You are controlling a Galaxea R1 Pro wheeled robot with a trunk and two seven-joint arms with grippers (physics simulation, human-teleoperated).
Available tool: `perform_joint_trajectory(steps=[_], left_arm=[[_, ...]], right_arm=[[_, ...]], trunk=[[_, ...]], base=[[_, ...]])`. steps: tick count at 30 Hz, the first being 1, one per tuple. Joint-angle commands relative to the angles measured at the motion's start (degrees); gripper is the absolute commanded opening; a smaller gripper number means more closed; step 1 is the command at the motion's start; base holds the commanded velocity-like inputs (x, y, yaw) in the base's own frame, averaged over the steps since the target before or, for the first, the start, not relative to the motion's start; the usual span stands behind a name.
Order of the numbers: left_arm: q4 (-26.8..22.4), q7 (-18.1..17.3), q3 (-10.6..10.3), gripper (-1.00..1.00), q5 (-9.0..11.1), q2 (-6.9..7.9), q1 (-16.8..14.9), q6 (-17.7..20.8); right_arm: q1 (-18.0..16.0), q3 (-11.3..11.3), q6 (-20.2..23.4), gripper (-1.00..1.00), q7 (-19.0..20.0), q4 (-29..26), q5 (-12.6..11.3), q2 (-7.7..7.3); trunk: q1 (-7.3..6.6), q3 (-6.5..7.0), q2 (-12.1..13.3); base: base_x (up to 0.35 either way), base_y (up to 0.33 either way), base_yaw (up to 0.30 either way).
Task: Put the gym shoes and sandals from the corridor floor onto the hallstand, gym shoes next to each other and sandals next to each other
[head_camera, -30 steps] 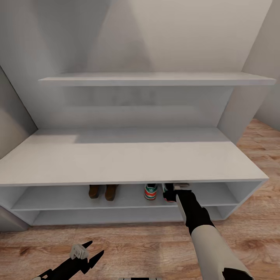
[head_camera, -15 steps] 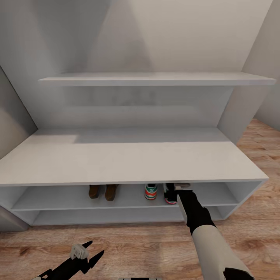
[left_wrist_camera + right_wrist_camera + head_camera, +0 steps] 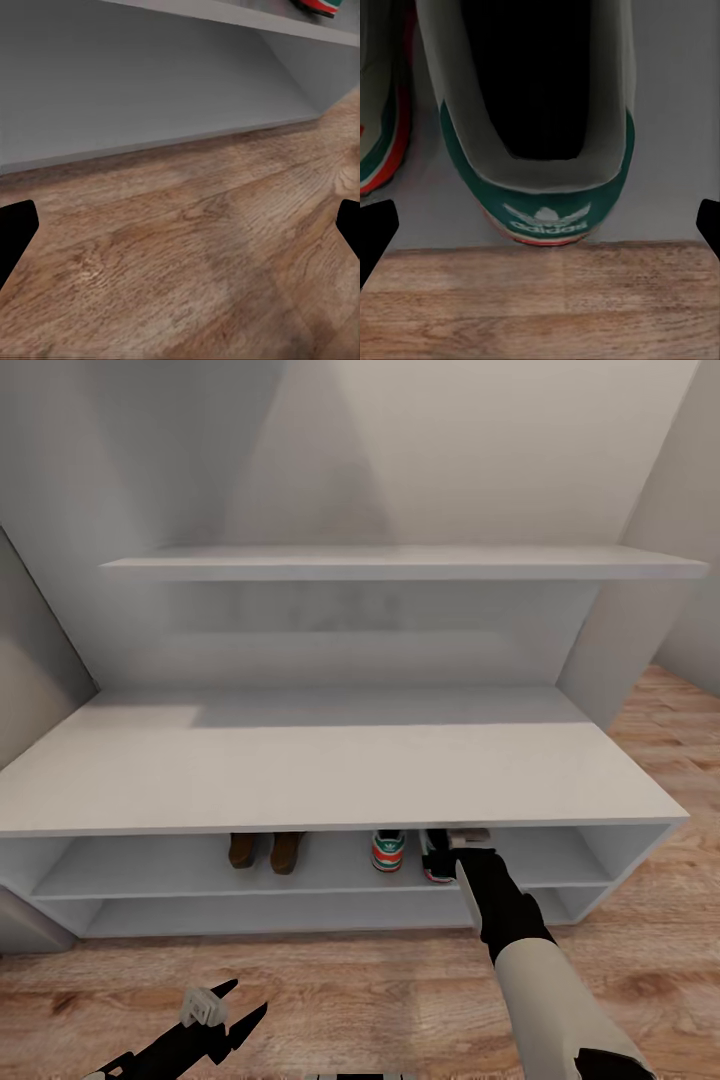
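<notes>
The light-grey hallstand (image 3: 330, 770) fills the head view. On its upper open shelf stand two brown sandals (image 3: 264, 852) side by side, and to their right a gym shoe (image 3: 388, 852) with its red-and-teal heel facing out. The second gym shoe (image 3: 434, 863) sits just beside it, partly covered by my right gripper (image 3: 442, 850). In the right wrist view that shoe's teal heel (image 3: 547, 202) rests on the shelf near its front edge, between the spread fingertips, and my right gripper (image 3: 540, 232) is open. My left gripper (image 3: 245, 1000) hangs open and empty over the corridor floor (image 3: 350, 980).
A floating shelf (image 3: 400, 565) runs across the back panel above the bench top. Below the shoes lies the lower open shelf (image 3: 300, 915). Grey walls flank the unit, and wood flooring (image 3: 680, 740) continues on the right. In the left wrist view, floor (image 3: 195, 255) meets the unit's base.
Almost nothing differs: my right gripper stays at the shelf's front by the second gym shoe, and the left arm has not moved.
</notes>
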Motion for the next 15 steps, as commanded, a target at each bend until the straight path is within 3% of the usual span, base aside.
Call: perform_joint_trajectory(steps=[1, 15], left_arm=[[0.0, -0.2, 0.1, 1.0, 0.1, 0.0, 0.0, -0.2], [0.0, -0.2, 0.1, 1.0, 0.1, 0.08, 0.0, -0.3]], right_arm=[[0.0, -0.2, 0.2, 1.0, 0.1, -0.1, 0.2, 0.07], [0.0, -0.2, 0.2, 1.0, 0.1, 0.1, 0.2, 0.07]], trunk=[[-0.02, -0.05, 0.0], [-0.02, -0.05, 0.0]], base=[[-0.154, 0.0, 0.0], [-0.286, 0.0, 0.0]])
